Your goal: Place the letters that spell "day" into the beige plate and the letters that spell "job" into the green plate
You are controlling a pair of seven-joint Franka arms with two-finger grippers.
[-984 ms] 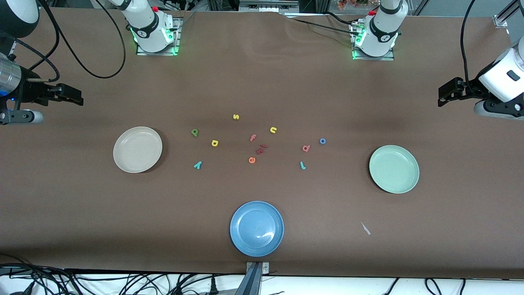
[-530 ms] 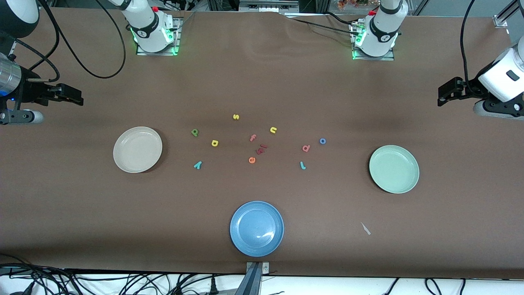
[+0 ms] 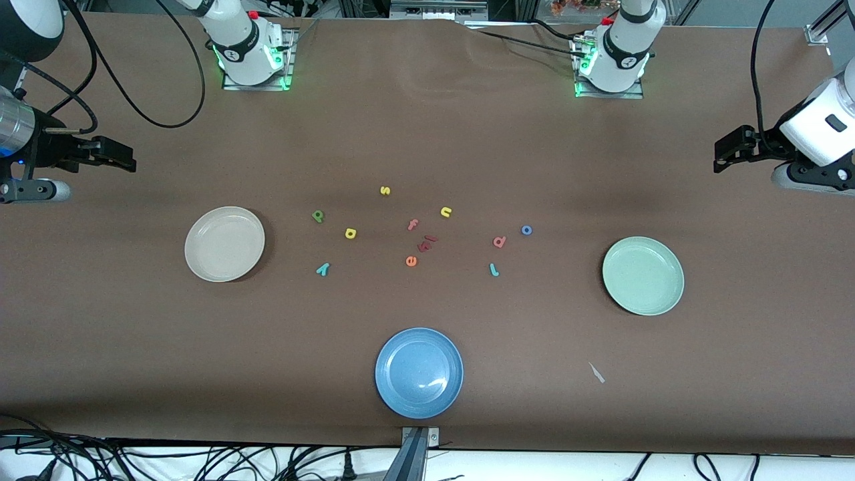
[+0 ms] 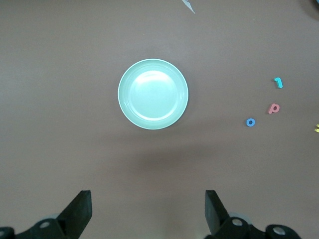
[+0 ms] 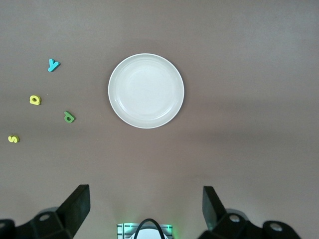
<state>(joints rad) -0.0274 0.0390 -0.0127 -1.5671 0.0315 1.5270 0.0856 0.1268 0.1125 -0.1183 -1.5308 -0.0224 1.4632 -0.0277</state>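
**Both tools apart, letters loose on the desk**

The left tool (image 4: 144, 211) hangs spread over bare desk (image 3: 427, 133) near the green plate (image 3: 643, 275); the right tool (image 5: 144, 209), also spread, near the beige plate (image 3: 224, 244). Between the plates lie d (image 3: 318, 216), a (image 3: 350, 233), y (image 3: 322, 269), j (image 3: 494, 269), o (image 3: 526, 230) and, seemingly, b (image 3: 499, 242).

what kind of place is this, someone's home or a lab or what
Most likely a robotics lab, not a home. Two arms are bolted to a table covered in brown sheeting, loose cables trail over its edges, and the only props are small foam letters and three plain plates laid out as a sorting task.
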